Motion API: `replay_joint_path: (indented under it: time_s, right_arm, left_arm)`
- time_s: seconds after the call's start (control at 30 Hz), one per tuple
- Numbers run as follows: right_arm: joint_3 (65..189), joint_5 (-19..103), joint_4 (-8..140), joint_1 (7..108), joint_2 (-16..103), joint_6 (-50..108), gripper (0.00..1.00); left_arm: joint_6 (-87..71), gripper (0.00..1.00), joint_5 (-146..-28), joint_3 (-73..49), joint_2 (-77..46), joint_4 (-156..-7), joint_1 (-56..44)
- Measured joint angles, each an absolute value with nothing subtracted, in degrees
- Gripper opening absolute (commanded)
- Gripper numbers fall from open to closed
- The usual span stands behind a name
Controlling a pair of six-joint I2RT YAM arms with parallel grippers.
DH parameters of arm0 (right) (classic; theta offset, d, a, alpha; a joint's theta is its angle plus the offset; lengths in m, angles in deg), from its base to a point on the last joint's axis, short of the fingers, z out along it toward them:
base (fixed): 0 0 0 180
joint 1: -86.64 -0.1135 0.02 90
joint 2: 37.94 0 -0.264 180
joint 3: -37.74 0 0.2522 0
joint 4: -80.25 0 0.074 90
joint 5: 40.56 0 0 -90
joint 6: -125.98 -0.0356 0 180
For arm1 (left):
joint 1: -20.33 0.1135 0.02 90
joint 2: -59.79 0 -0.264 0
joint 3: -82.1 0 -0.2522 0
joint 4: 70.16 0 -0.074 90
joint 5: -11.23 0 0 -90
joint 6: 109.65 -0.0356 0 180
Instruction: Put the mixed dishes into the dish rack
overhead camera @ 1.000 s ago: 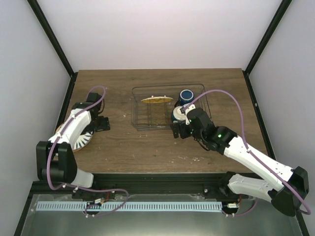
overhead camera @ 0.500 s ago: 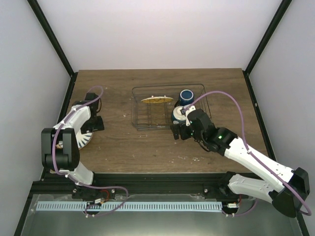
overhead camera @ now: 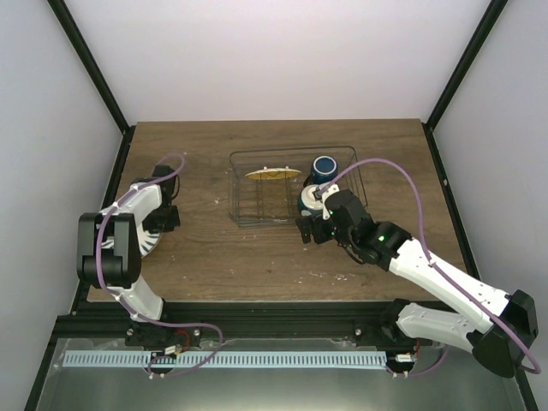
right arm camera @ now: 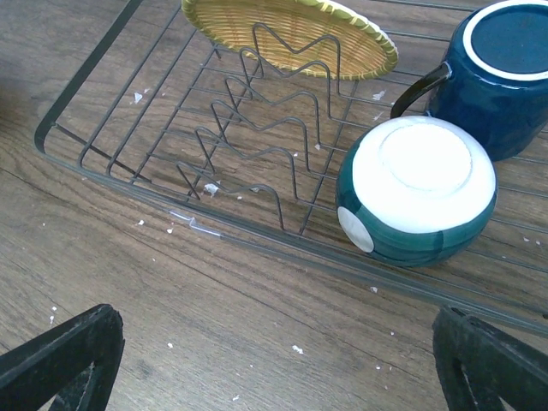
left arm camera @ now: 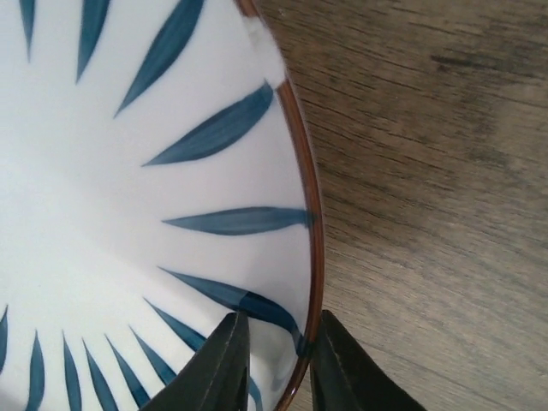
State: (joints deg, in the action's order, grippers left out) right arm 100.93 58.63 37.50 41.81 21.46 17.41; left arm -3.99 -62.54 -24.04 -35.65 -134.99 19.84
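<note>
The white striped plate (overhead camera: 144, 242) lies flat at the far left of the counter (overhead camera: 257, 265), well apart from the dish rack (overhead camera: 232, 184), which stands to its right across bare wood. The left gripper (left arm camera: 282, 318) sits at the plate's rack-facing edge, its jaws narrow and astride the rim; whether they pinch it firmly I cannot tell. The left arm is plainly the nearer one. The right gripper (right arm camera: 274, 364) hangs wide open over the counter just in front of the rack's right half. The orange-yellow plate (right arm camera: 287, 30) stands on edge at the rack's far side, so the striped plate probably has to travel rightward, be tipped upright and go into a nearer free divider slot.
</note>
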Motion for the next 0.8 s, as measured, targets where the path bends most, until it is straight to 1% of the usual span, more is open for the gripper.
replay_joint_path:
  time_s: [0.1, 0.13, 0.53, 0.8]
  right_arm:
    - [100.73, 58.63, 37.65, 41.81, 21.5, 17.55, 1.0]
    - [100.6, 58.63, 37.78, 41.81, 21.5, 17.57, 1.0]
    - [100.21, 58.63, 38.59, 41.81, 22.03, 18.22, 1.0]
    - [100.21, 58.63, 38.7, 41.81, 23.34, 18.4, 1.0]
  left_arm:
    - [-4.89, 0.02, -60.35, -23.69, -36.3, -135.21, 18.9]
    - [-5.28, 0.0, -59.7, -23.51, -36.52, -135.23, 18.58]
    - [-5.59, 0.0, -53.14, -22.51, -37.62, -136.78, 12.91]
    - [-4.56, 0.0, -54.65, -17.81, -35.17, -141.68, 7.25]
